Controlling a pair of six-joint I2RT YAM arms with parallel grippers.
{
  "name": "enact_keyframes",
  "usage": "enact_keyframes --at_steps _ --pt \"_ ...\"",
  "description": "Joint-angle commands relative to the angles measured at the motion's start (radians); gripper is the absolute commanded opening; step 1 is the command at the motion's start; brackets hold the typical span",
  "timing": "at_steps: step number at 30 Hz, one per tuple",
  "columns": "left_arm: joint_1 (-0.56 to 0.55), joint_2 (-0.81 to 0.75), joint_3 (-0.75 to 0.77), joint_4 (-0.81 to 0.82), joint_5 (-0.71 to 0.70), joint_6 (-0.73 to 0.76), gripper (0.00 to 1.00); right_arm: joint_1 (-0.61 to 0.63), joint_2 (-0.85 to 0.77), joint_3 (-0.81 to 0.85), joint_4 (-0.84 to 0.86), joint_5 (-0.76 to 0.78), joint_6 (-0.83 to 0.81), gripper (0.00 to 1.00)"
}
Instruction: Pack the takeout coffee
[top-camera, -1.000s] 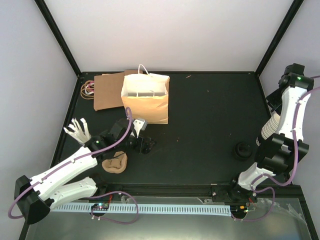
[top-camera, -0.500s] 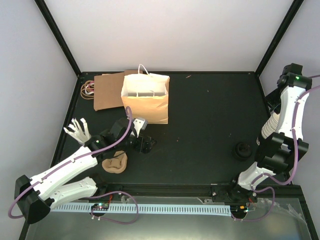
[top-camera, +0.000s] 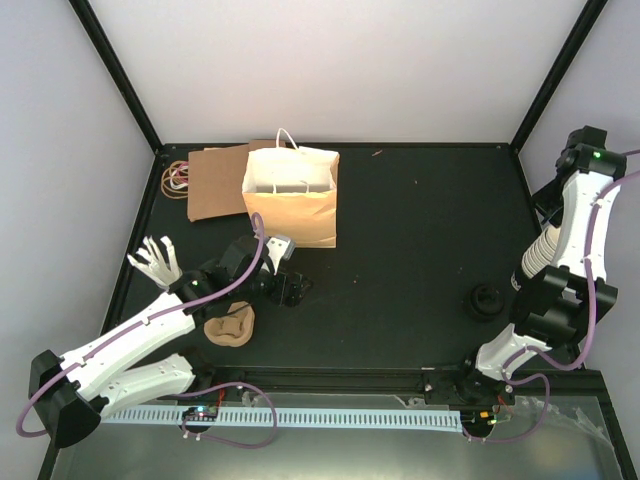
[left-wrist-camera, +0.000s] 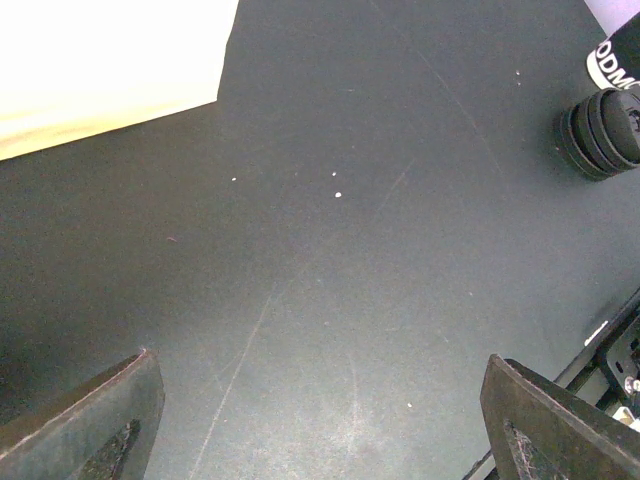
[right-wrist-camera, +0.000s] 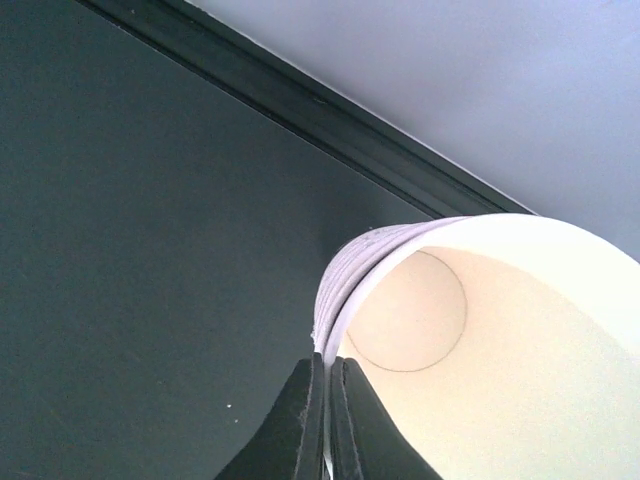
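A small stack of round black cup lids stands at the right of the mat, and it also shows in the left wrist view (left-wrist-camera: 603, 130). No lidded cups are in view. My left gripper (top-camera: 287, 288) is open and empty, well above bare mat (left-wrist-camera: 320, 440), far left of those lids. My right gripper (top-camera: 546, 228) is shut on the rim of the top cup of the stack of cream lidless paper cups (top-camera: 540, 256). It holds the stack at the right edge (right-wrist-camera: 327, 420), and the cup's open mouth (right-wrist-camera: 500, 340) faces the camera.
A tan paper bag (top-camera: 292, 195) stands open at the back, with its corner in the left wrist view (left-wrist-camera: 100, 70). Brown cardboard (top-camera: 215, 185) and rubber bands (top-camera: 177, 178) lie to its left. A brown pulp tray (top-camera: 230, 326) and white cutlery (top-camera: 155, 262) lie beside my left arm.
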Motion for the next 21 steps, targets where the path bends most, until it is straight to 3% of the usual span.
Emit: enact_keyframes --at_steps 1,15,21 --pt "-0.003 -0.002 0.037 -0.005 -0.017 0.016 0.89 0.006 -0.025 0.050 -0.028 0.032 0.020 0.02" --pt "-0.002 -0.015 0.035 -0.010 -0.015 0.012 0.90 0.011 -0.024 0.118 -0.085 0.070 0.024 0.01" --pt "-0.004 -0.013 0.038 -0.008 -0.014 0.011 0.90 0.036 -0.006 0.222 -0.150 0.129 0.028 0.01"
